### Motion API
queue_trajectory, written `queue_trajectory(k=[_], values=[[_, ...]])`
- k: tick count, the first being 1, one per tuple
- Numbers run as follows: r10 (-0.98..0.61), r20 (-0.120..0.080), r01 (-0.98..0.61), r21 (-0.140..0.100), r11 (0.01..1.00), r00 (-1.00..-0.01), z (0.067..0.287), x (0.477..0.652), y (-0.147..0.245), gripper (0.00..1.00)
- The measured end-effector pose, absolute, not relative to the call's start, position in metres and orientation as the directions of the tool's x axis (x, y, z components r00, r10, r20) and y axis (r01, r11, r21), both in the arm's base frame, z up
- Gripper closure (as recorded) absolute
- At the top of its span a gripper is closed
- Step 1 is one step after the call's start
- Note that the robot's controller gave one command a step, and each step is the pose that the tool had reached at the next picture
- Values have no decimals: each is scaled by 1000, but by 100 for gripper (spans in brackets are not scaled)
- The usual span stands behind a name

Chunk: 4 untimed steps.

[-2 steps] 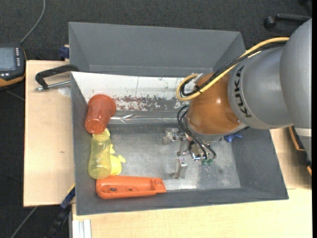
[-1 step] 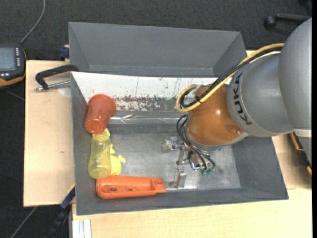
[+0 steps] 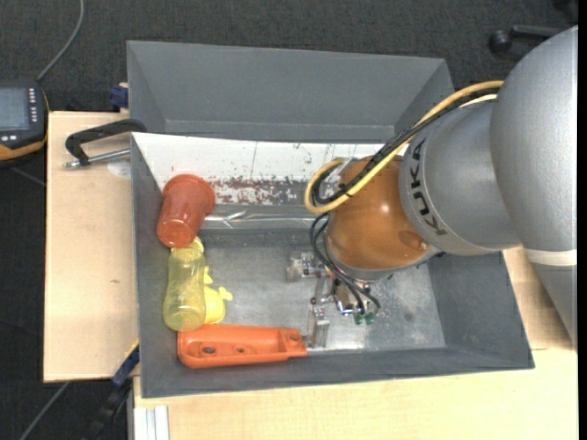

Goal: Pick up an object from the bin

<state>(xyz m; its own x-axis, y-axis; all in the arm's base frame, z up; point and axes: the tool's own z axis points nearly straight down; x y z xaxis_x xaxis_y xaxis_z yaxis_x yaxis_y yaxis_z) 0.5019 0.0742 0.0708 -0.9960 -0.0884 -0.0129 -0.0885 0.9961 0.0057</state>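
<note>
My gripper [image 3: 323, 314] hangs low over the bin floor, right of centre near the front wall; most of it is hidden under the arm's orange cover. Its lower end stands right at the right tip of a flat orange tool [image 3: 240, 345] with two dark holes, which lies along the front wall. I cannot tell whether they touch. A yellow translucent bottle [image 3: 186, 287] lies to the left, above the tool. A red-orange cup [image 3: 183, 209] lies on its side in the back left corner, touching the bottle's top.
The arm reaches in from the right and covers the bin's right half, with cables looping over its orange cover. Bare metal floor shows between the bottle and the gripper.
</note>
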Motion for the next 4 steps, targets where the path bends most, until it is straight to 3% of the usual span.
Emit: queue_trajectory(k=[1,2,3,4], values=[[-61,-13,-61,7,998,-998,70,502,120,0],[-207,-17,-207,5,978,-978,71,502,130,0],[-183,-18,-184,7,983,-983,71,512,106,0],[-249,-23,-250,4,968,-968,71,556,110,100]])
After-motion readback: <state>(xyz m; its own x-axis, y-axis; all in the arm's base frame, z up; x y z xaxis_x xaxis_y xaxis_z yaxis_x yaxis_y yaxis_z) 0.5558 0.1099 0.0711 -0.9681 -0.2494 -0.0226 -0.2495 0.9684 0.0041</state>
